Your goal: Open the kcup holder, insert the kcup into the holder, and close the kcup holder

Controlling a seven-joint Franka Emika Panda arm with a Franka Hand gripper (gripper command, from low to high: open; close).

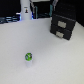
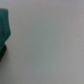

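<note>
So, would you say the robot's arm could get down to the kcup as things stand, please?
Probably yes. The kcup stands alone on the open white table, well apart from the closed kcup holder and the white robot base, so nothing crowds it. The tool itself is partly visible in both views.

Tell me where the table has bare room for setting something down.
The white table is bare between the small green-topped kcup and the black boxy kcup holder, also around the kcup. The far edge near the tall white robot base is bare too.
</note>
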